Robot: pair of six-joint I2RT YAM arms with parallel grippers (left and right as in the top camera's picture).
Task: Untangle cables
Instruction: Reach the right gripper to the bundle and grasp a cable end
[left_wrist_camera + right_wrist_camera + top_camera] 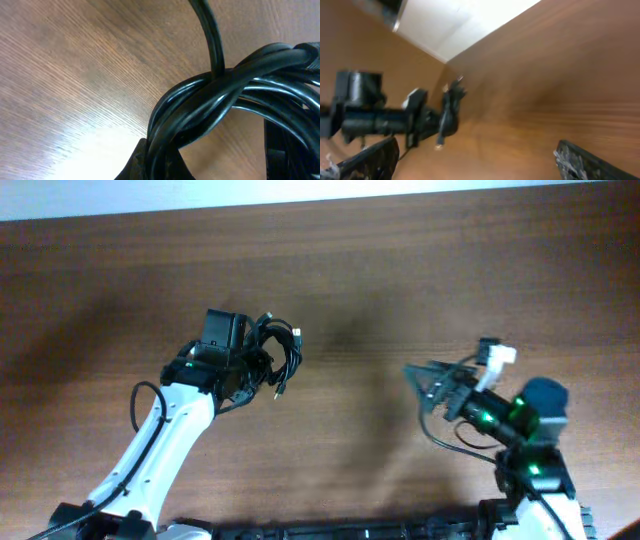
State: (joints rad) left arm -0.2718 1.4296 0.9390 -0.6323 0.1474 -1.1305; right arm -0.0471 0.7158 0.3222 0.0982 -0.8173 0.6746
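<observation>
The cables (275,350) are thin, soft and light. They should bend at a touch and slide over one another easily, so a hard tug on one strand would probably tighten the knot rather than free it. The better places to take hold look like a loose end or plug sticking out of the bundle. One is the pale tip at the top right. The other is the small plug dangling below.

They form one tight black coil: several glossy round strands wrapped over each other, with a single strand crossing the rest and running up out of the left wrist view.

The left claw (243,358) pinches this coil on its near side, and the strands run down between its fingers. The coil sits left of centre over the wooden worktop (380,270). From the right wrist view it seems to hang just clear of the surface, though I cannot be sure.

The right claw (428,383) is spread wide and holds nothing. It is well apart from the coil and points towards it.
</observation>
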